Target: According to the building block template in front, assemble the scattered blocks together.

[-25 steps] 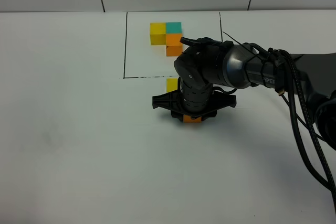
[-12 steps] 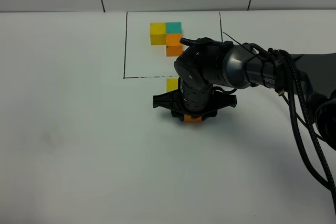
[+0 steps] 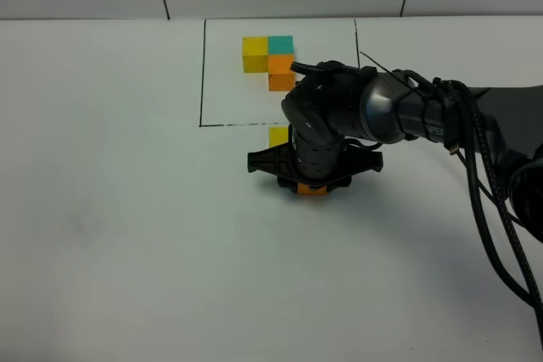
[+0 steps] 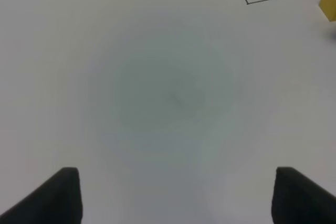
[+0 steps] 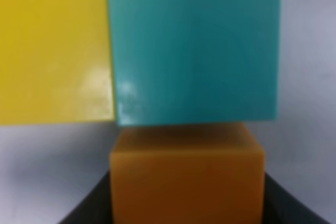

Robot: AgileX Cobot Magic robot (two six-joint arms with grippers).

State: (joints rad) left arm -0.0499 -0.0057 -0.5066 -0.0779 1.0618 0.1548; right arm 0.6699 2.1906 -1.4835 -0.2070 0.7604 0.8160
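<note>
Right arm (image 3: 407, 116) reaching in from the right across the white table (image 3: 127, 209), its wrist bent so that the right gripper (image 3: 312, 190) points straight down just in front of the marked square (image 3: 204, 74). The jaws stand narrow, holding the orange cube (image 3: 312, 192) at the table surface; only a sliver of that cube shows under the gripper body from above.

In the right wrist view the orange cube (image 5: 186, 174) sits between the dark fingers (image 5: 86, 208), with the teal cube (image 5: 194, 45) directly against its far face and the yellow cube (image 5: 55, 45) beside the teal one — whether the faces fully touch is hard to judge in this blurred close-up. The yellow–teal pair forms the long axis of an L, the orange cube branching off at the teal end.

The template (image 3: 269, 58) lies inside the marked square, behind the gripper, with the same L layout: yellow and teal in a row, orange toward the front.

Left gripper (image 4: 176, 198) hovering over bare table, fingers spread wide, nothing between them; the yellow cube (image 4: 329, 2) shows at the frame's edge.
</note>
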